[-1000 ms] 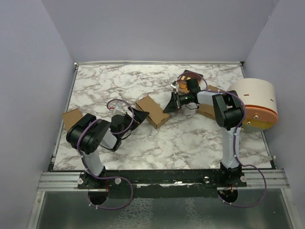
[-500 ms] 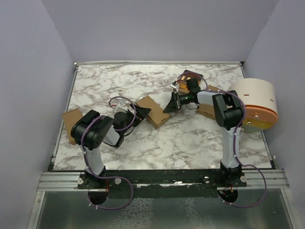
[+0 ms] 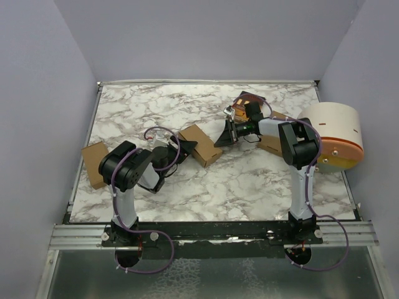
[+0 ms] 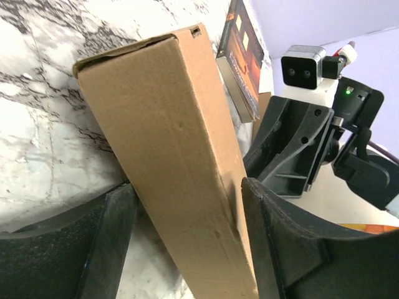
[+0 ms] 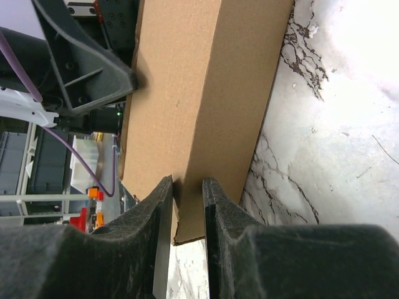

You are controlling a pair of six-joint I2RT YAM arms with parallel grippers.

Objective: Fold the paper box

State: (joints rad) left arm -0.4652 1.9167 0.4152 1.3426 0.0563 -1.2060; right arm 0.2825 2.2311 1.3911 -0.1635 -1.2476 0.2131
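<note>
The paper box (image 3: 201, 144) is a tan cardboard box, folded into a long block, lying in the middle of the marble table (image 3: 249, 187). My left gripper (image 3: 185, 149) reaches it from the left. In the left wrist view the box (image 4: 168, 137) fills the gap between the left gripper's (image 4: 187, 187) jaws, and both fingers (image 4: 280, 249) touch its sides. My right gripper (image 3: 222, 137) meets the box's right end. In the right wrist view the right gripper (image 5: 187, 184) is shut on a thin edge of the box (image 5: 206, 81), its jaws nearly together.
A dark reddish-brown printed booklet (image 3: 247, 104) lies behind the right gripper. A round white drum with an orange band (image 3: 333, 134) stands at the right edge. A flat tan cardboard piece (image 3: 93, 163) lies at the left edge, and another (image 3: 270, 144) lies under the right arm.
My left arm has swung in towards the box and its jaws have come round the box's left end. The right gripper and the box have hardly moved.
</note>
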